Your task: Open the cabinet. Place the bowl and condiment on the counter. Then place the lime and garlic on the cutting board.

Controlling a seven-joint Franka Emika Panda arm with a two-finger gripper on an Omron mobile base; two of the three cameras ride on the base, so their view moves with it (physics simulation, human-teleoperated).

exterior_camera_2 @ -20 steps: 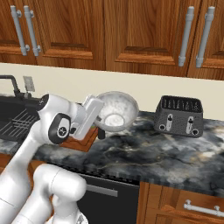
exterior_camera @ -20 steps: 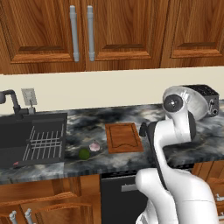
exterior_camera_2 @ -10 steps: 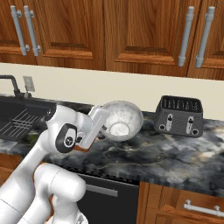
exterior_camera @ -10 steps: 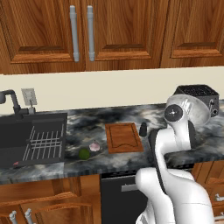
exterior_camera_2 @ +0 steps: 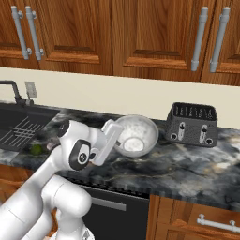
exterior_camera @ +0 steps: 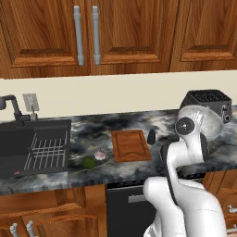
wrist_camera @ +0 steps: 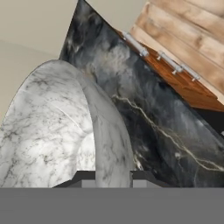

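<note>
The bowl [exterior_camera_2: 135,136] sat tilted over the bench [exterior_camera_2: 187,171], its pale marbled hollow turned toward the right base camera, just left of the black toaster [exterior_camera_2: 193,124]. In the left base view the bowl [exterior_camera: 207,121] showed its rounded back, in front of the toaster [exterior_camera: 209,102] and partly behind the arm's upper joint. The hand [wrist_camera: 113,177] was clenched on the bowl's rim, one finger inside the wall and one outside, as the hand view showed with the rim [wrist_camera: 114,144] running up between the two dark tips. In the right base view the hand [exterior_camera_2: 119,142] met the bowl at its left edge. Whether the bowl's underside touched the bench I could not tell.

The cutting board [exterior_camera: 131,145] lay flat on the bench near its middle, bare on top. The condiment [exterior_camera: 151,136] stood upright just beside the board's right edge. The garlic [exterior_camera: 99,154] lay on the stone left of the board, and the lime [exterior_camera: 88,162] lay just beside the garlic, nearer the front edge. The lime [exterior_camera_2: 36,149] also showed in the right base view, past the arm's shoulder.

The cabinet [exterior_camera: 51,34] hung above the bench with both doors closed, its two grey bar handles [exterior_camera: 87,34] side by side at the middle. The dark sink [exterior_camera: 32,146] with its wire rack sat at the left end of the bench.
</note>
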